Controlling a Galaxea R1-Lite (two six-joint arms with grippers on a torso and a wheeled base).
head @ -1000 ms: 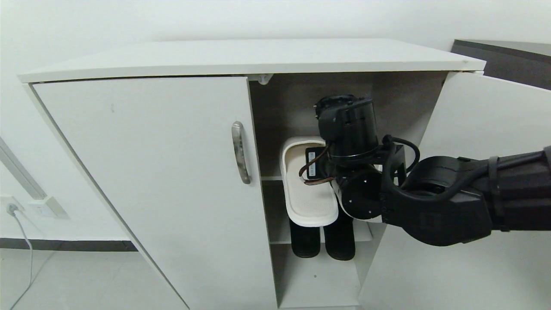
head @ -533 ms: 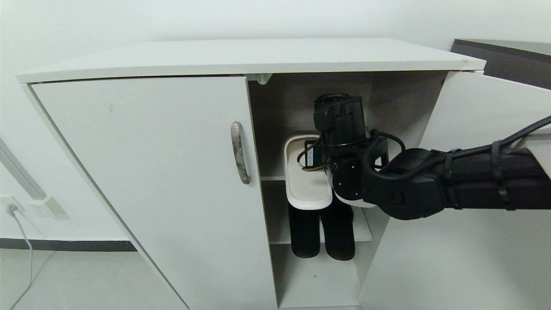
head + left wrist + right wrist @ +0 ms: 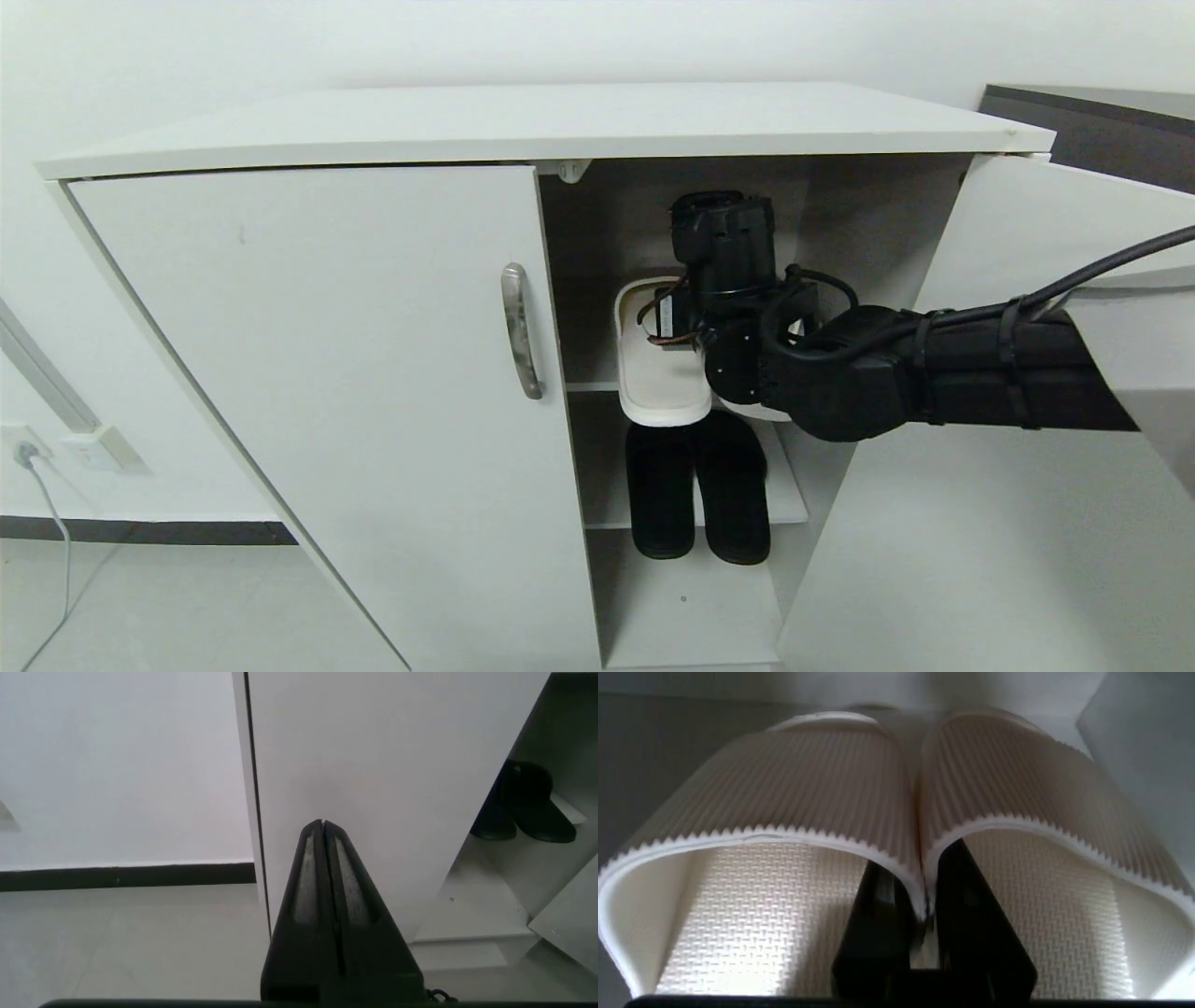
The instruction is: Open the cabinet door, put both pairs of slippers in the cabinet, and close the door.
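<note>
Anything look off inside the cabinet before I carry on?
The black slippers overhang the lower shelf's front edge, so they might foul the door. The white slippers, pinched in the right gripper, sit side by side, nothing odd.

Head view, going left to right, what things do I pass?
Wall socket → closed door → handle → white slippers → open door. The black slippers sit below the white pair, so I left them out.
</note>
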